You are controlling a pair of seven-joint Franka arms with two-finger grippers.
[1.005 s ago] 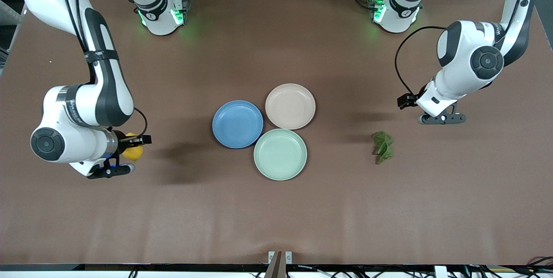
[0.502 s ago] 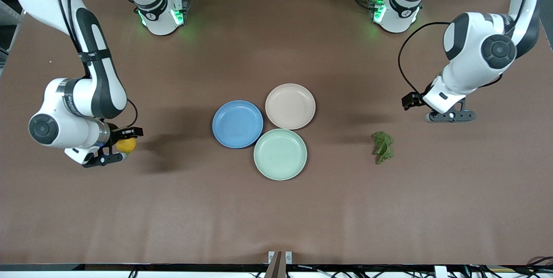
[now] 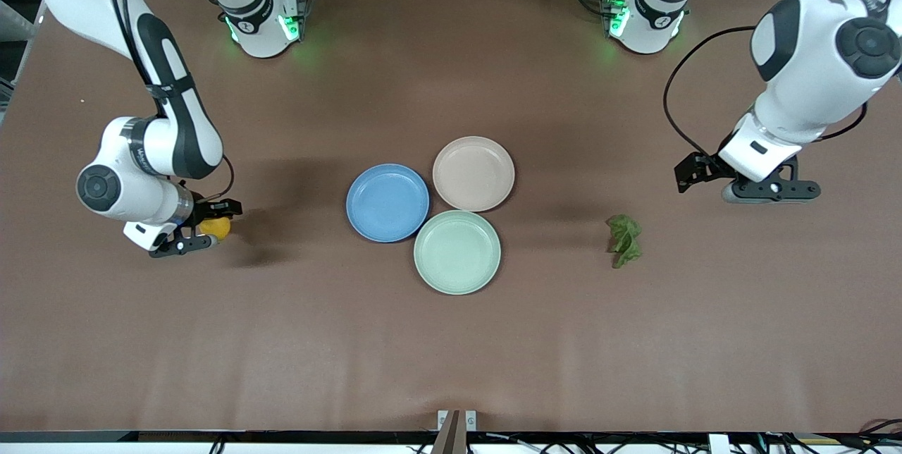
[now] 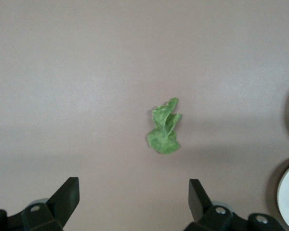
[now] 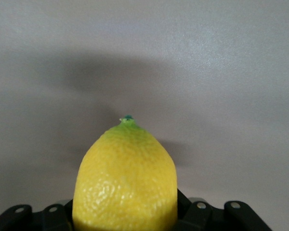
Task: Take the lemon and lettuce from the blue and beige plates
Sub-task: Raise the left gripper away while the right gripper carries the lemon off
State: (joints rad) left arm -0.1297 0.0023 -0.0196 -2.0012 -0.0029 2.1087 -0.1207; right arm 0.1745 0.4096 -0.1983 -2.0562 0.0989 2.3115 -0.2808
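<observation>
The yellow lemon [image 3: 215,227] is held in my right gripper [image 3: 210,230], low over the bare table toward the right arm's end, away from the plates. In the right wrist view the lemon [image 5: 125,173] fills the space between the jaws of that gripper [image 5: 126,217]. The green lettuce [image 3: 624,240] lies on the table between the plates and the left arm's end. My left gripper [image 3: 769,189] is open and empty in the air beside it. The left wrist view shows the lettuce [image 4: 164,132] ahead of the open gripper [image 4: 132,192]. The blue plate [image 3: 387,201] and the beige plate [image 3: 473,173] are empty.
A pale mint-green plate [image 3: 456,252], also empty, touches the blue and beige plates on the side nearer the front camera. The three plates sit together at the table's middle. The brown table [image 3: 451,341] stretches wide around them.
My right arm has carried the lemon lower and a little farther from the front camera. My left gripper has moved away from the lettuce toward the left arm's end, still open.
</observation>
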